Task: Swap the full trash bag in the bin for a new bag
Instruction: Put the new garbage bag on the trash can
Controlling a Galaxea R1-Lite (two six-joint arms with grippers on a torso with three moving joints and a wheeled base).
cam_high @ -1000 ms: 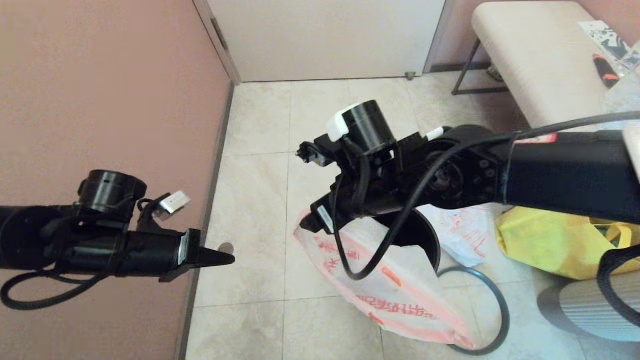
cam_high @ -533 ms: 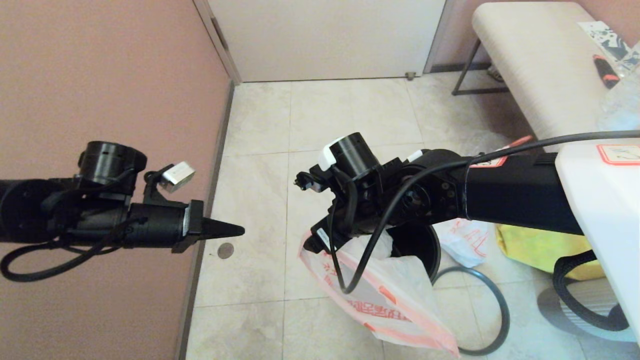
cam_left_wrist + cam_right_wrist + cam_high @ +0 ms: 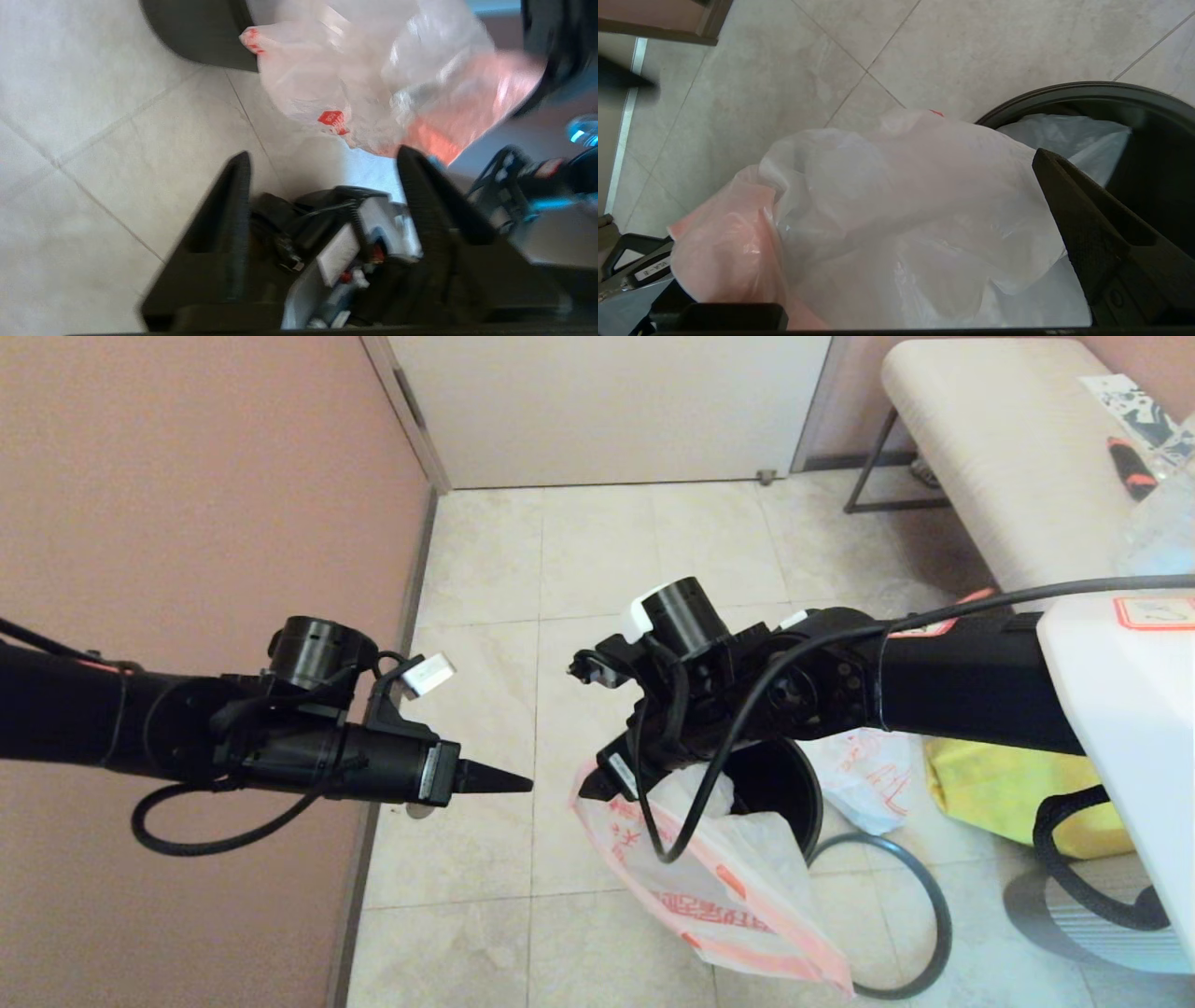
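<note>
The right tool [image 3: 597, 782] hangs over the near-left lip of the bin [image 3: 789, 775], and the new bag [image 3: 719, 887] drapes from it: part sags into the bin's mouth, the rest spills over the rim toward the floor on the robot's side. In the right wrist view one finger [image 3: 1087, 233] shows clearly while the plastic [image 3: 896, 210] bunches where the other would be, but the tool is wide open, so it does not pinch the film and merely sits inside its fold. Held high like this, the bag's mouth probably stays lifted so it can be spread over the rim. The left tool [image 3: 499, 782] hovers just beside the right one, pointing at the bag's pink edge; its wrist view shows its fingers [image 3: 233, 196] spread wide and empty with the bag [image 3: 373, 93] straight ahead, likely to take the opposite edge. The hoop [image 3: 920, 896] lies on the floor against the right side of the bin. The full bag [image 3: 864, 775] rests to the right of the bin, mostly hidden by the arm, beside a yellow tote [image 3: 990, 784].
</note>
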